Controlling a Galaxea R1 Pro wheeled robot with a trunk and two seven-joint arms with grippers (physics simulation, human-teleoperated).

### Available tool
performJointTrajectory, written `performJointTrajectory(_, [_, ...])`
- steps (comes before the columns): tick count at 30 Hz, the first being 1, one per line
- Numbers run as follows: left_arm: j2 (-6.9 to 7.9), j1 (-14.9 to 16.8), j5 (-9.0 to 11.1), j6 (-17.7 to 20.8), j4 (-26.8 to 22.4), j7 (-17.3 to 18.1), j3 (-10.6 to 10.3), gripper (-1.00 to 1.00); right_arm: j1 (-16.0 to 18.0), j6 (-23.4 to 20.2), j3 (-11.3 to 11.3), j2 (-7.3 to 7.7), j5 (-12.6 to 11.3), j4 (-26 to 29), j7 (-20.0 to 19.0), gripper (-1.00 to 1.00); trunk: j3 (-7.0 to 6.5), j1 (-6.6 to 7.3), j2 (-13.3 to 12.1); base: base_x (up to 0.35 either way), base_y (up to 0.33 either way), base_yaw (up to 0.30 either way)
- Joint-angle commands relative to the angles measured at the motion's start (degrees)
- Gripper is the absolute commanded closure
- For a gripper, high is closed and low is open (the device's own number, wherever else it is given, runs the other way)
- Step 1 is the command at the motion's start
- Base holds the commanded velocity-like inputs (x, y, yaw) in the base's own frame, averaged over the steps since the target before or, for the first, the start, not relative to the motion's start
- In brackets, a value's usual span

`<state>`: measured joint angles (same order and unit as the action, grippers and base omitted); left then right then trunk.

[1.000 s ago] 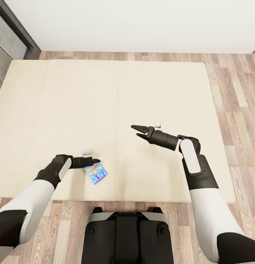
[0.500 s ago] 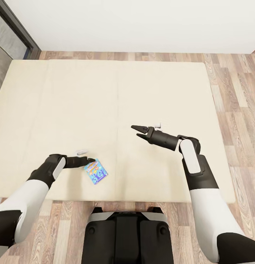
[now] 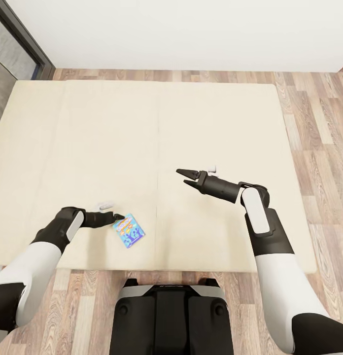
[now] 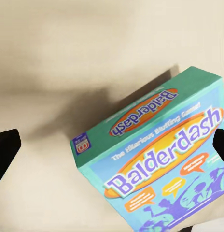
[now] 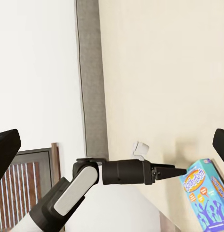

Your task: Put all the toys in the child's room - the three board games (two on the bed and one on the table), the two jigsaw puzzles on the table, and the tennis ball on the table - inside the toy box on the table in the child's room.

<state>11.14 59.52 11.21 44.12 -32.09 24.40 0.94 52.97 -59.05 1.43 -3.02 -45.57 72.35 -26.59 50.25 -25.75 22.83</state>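
Observation:
A small blue board game (image 3: 128,230) printed "Balderdash" lies flat on the beige bed (image 3: 142,133), near its front edge. My left gripper (image 3: 120,217) hovers just left of the box's far corner, fingertips touching or nearly touching it. In the left wrist view the box (image 4: 160,164) fills the frame between the two fingers, which stand wide apart, so the gripper (image 4: 112,145) is open. My right gripper (image 3: 187,176) hangs open above the middle of the mattress, holding nothing. In the right wrist view I see the left gripper (image 5: 172,171) pointing at the box (image 5: 204,193).
Wood-plank floor (image 3: 314,123) surrounds the bed on the far and right sides, with a white wall (image 3: 191,29) behind. A dark-framed window (image 3: 14,44) stands at the far left. The grey headboard (image 5: 90,72) appears in the right wrist view. My base (image 3: 171,315) is against the bed's front edge.
My left arm has drawn back to the left, so its fingertips sit further left along the box's far corner. The box and the right arm have not moved.

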Motion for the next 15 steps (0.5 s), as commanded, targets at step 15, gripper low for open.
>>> performJointTrajectory(15, [-0.84, -0.1, 0.0, 0.6, 1.2, -0.1, -0.2, -1.0, 0.0, -0.3, 0.2, -0.05, 0.5, 0.0, -0.5, -1.0, 0.06, -0.03, 0.1, 0.0, 0.0, 0.0])
